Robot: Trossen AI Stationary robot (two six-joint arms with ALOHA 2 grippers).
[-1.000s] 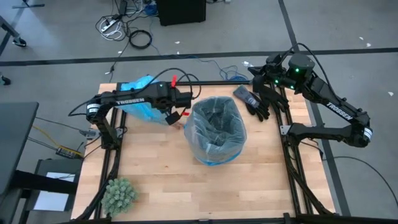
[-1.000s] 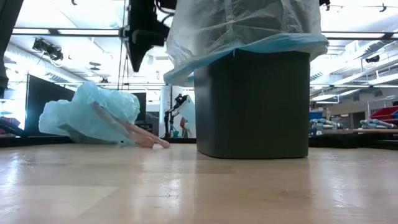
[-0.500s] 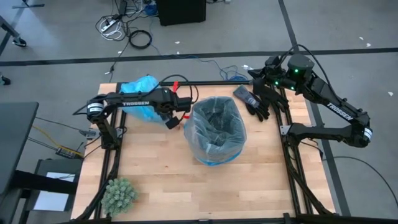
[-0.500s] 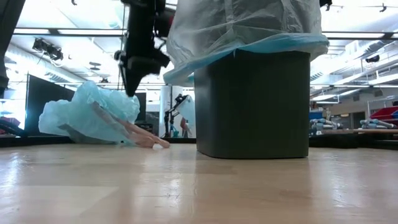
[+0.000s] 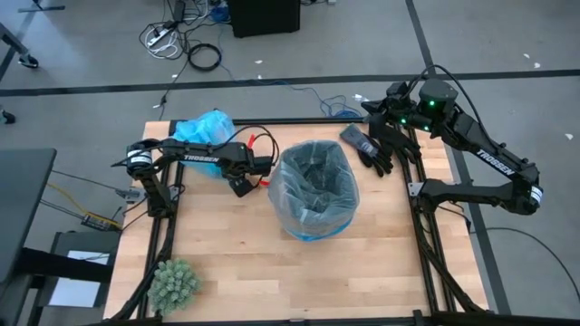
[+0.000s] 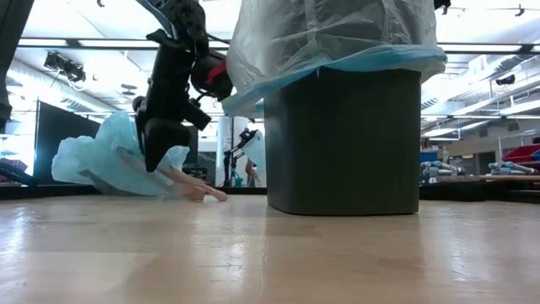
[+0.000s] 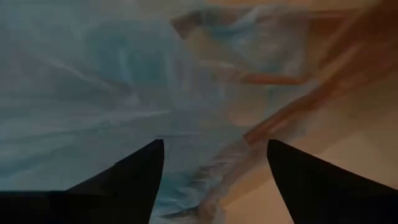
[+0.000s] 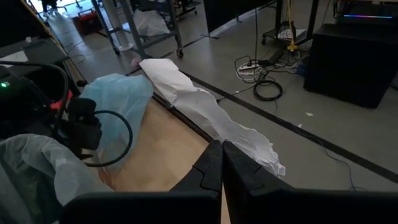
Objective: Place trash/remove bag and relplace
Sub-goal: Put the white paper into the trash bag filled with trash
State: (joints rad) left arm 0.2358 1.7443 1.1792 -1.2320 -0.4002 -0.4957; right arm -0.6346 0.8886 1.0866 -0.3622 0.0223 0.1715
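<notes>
the bin (image 6: 342,139), lined with a paler clear bag (image 5: 314,193), is seen at frame centre in the high view; it could be knocked or its loose rim snagged if the left arm swings wide. the bright blue bag (image 5: 201,139) is crumpled in the upper left of the worktop (image 5: 272,272), and its thin film could tear or slip if only a fold is pinched. the left pincer (image 7: 214,177) is held open just over it. the right pincer (image 8: 221,167) is closed at upper right, empty. the bin's contents cannot be made out; no trash is seen.
</notes>
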